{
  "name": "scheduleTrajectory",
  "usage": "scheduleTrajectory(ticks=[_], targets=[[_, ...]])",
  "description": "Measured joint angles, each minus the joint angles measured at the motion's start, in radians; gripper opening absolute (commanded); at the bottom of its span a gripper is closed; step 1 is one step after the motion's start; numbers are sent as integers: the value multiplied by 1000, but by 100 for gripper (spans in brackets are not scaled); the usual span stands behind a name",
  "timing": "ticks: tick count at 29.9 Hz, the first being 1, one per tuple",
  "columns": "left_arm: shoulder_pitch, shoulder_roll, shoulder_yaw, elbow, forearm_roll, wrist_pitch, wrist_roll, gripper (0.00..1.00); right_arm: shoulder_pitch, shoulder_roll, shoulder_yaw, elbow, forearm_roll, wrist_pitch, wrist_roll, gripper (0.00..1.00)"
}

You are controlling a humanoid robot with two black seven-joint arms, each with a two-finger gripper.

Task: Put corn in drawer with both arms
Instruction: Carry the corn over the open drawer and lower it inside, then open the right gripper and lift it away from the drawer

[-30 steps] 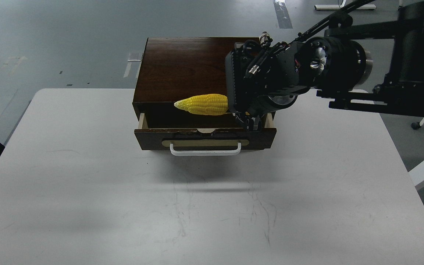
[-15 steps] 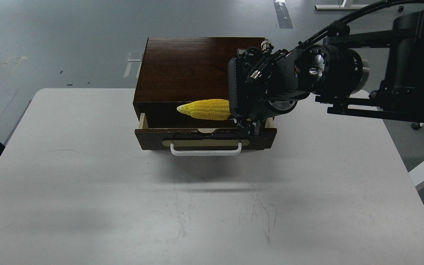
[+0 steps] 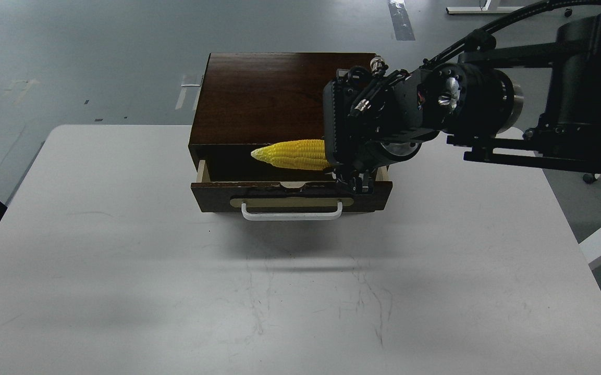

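The yellow corn (image 3: pixel 292 154) hangs level over the open drawer (image 3: pixel 217 197), its pointed tip to the left. Its thick end is hidden behind my right gripper (image 3: pixel 352 178), which reaches in from the right and is shut on it at the drawer's right end. The drawer is pulled a short way out of the dark wood cabinet (image 3: pixel 258 99), and its white bar handle (image 3: pixel 291 212) faces me. The drawer's inside is dark. My left arm is out of view.
The cabinet stands at the far middle of a white table (image 3: pixel 279 291). My right arm's thick black body (image 3: pixel 566 120) spans the upper right above the table. Grey floor lies beyond the table's far edge.
Over the last second my right gripper moved the corn slightly right and down towards the drawer opening. In the last half second it barely moved.
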State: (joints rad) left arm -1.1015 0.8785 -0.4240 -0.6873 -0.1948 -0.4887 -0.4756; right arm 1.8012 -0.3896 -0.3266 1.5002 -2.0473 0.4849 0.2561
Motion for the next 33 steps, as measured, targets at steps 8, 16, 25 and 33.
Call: scheduleTrajectory(ticks=[8, 16, 25, 33], targets=[[0, 0, 0, 1, 0, 0, 0, 98, 2, -1, 0, 0, 1, 0, 0, 74], [0, -1, 0, 5, 0, 0, 0, 98, 2, -2, 0, 0, 1, 3, -2, 88], [0, -4, 1, 8, 0, 0, 0, 98, -4, -12, 55, -16, 27, 2, -3, 98], [3, -10, 4, 9, 3, 0, 0, 98, -11, -42, 231, -129, 398, 4, -3, 100]])
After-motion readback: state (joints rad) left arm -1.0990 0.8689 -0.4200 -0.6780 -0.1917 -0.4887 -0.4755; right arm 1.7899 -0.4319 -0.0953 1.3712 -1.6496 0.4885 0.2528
